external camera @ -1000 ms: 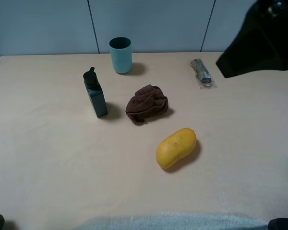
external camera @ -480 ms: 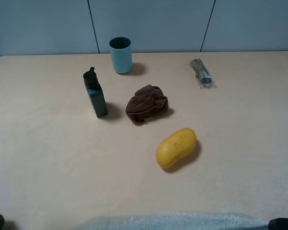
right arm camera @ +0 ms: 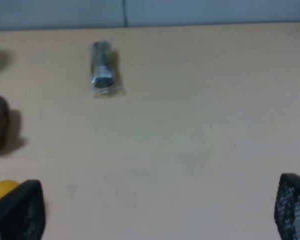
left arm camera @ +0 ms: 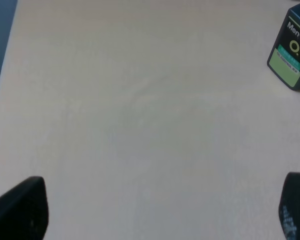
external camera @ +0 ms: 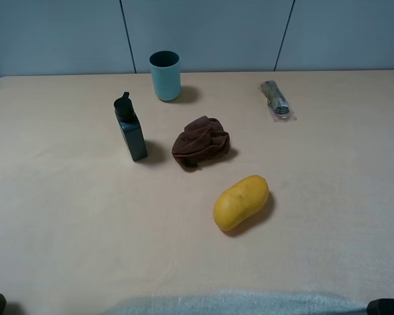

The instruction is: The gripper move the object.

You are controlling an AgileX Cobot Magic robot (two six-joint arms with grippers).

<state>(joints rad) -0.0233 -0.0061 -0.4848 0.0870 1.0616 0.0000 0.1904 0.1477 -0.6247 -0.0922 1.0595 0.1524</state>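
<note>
The dark green bottle (external camera: 131,131) with a black spout cap stands upright on the table's left half. Its light green label shows at the edge of the left wrist view (left arm camera: 291,56). My left gripper (left arm camera: 157,207) is open and empty, with its black fingertips (left arm camera: 20,207) wide apart over bare table, well short of the bottle. My right gripper (right arm camera: 155,207) is open and empty over the table's right side, fingertips (right arm camera: 292,205) wide apart. In the exterior view only dark bits of the arms show at the bottom corners.
A teal cup (external camera: 165,75) stands at the back. A crumpled brown cloth (external camera: 200,142) lies right of the bottle. A yellow fruit (external camera: 240,201) lies in front of it. A small plastic-wrapped item (external camera: 276,100) lies back right, also in the right wrist view (right arm camera: 103,67).
A large black arm part at the exterior view's top right one second ago has left the view. The objects on the table have not moved.
</note>
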